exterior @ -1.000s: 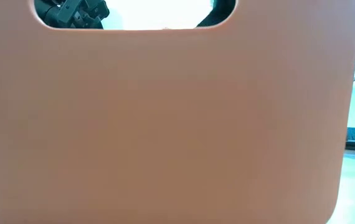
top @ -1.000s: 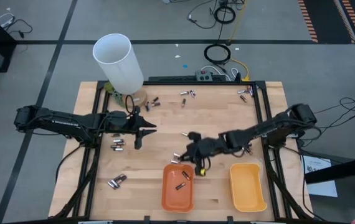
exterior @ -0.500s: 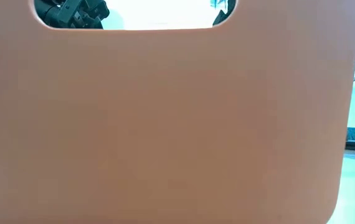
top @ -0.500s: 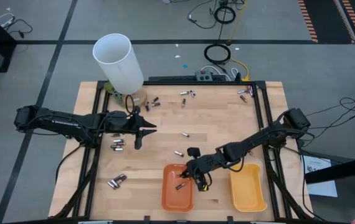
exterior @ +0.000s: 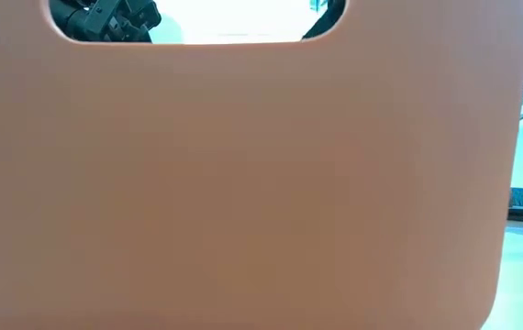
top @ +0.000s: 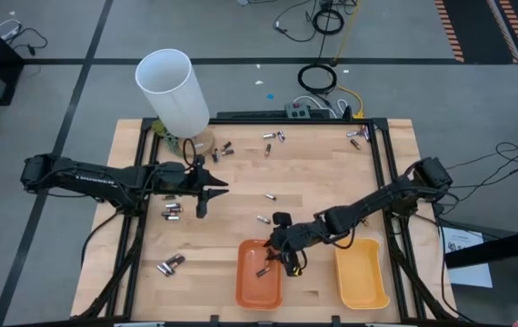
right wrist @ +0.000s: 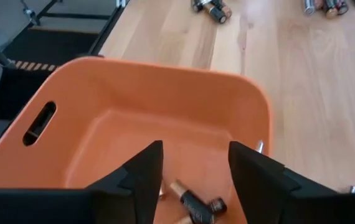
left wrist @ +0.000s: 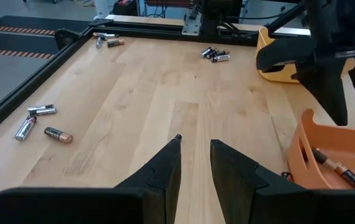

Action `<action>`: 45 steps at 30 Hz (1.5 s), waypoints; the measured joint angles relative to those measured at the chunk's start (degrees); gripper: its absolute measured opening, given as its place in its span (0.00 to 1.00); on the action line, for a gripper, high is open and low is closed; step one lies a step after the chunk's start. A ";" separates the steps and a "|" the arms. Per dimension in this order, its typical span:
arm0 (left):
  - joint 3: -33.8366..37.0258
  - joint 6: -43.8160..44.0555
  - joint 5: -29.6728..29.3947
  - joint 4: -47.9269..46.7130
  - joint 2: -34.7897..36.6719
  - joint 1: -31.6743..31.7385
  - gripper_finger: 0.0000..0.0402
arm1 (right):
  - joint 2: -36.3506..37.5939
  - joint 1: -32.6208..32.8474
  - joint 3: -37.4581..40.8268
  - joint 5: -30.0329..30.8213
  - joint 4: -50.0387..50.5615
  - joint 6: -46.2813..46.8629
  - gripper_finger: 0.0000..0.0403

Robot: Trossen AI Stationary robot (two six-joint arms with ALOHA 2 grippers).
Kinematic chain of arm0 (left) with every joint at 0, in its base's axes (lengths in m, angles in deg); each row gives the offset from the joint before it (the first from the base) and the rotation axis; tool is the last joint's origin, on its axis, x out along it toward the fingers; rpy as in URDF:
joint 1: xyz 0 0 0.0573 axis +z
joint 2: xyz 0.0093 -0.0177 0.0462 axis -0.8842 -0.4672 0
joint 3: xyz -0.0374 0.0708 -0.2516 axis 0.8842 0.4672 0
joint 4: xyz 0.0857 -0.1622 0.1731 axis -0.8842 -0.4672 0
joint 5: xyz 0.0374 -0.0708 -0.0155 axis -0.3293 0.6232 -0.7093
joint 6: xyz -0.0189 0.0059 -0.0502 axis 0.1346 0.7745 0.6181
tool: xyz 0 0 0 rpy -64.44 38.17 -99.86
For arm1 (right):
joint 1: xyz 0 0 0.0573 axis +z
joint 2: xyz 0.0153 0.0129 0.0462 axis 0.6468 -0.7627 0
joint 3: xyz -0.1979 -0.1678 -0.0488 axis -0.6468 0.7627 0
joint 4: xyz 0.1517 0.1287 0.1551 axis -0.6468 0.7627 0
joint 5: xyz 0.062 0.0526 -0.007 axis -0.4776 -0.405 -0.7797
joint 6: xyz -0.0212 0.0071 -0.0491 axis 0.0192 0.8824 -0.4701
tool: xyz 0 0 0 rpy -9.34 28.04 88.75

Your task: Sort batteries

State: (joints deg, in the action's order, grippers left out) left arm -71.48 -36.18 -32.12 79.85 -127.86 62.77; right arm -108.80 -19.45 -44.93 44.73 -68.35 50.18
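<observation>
The sorting was only at its beginning, as far as the views showed. The orange tray [top: 259,272] at the near edge of the bench [top: 241,209] held a few dark cells with coppery ends [right wrist: 196,202], two or three as far as I could count. The yellow tray [top: 362,271] beside it looked empty in the high view.

The right tool [top: 288,257] hung over the rim of the orange tray, on the side that faces the yellow tray. In its wrist view the two fingers [right wrist: 141,177] stood clearly apart with nothing between them, and the dark cells lay just under them on the tray floor. I judged that this tool was empty at this moment and had no grip on anything.

The left tool [top: 206,189] waited over the left part of the bench, near the tall white tube [top: 173,91]. Its fingers [left wrist: 165,174] stood a little apart and held nothing.

Most of the batteries were not yet sorted. They lay on the wood in small groups: some near the base of the tube [top: 223,149], some at the far edge [top: 273,138], some at the far right corner [top: 359,136], two loose ones in the middle [top: 263,218], a group beside the left tool [top: 172,211] and a pair near the left front [top: 170,264]. Both silvery and dark cells were among them, so much work remained for both trays.
</observation>
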 joint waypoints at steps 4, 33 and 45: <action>0.00 0.00 0.21 0.06 0.00 0.00 0.24 | 3.73 -2.17 -2.32 0.03 5.47 3.24 0.45; -0.01 -0.07 0.20 0.16 0.00 -0.74 0.24 | 9.07 -59.99 -15.54 9.65 73.68 2.40 0.42; 0.00 -0.53 0.18 0.17 0.00 -0.71 0.24 | -1.72 -71.64 -13.49 7.96 73.41 -8.19 0.54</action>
State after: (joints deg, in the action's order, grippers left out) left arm -71.48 -36.71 -31.94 80.03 -127.86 62.07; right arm -110.52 -91.10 -58.42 52.70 5.06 41.99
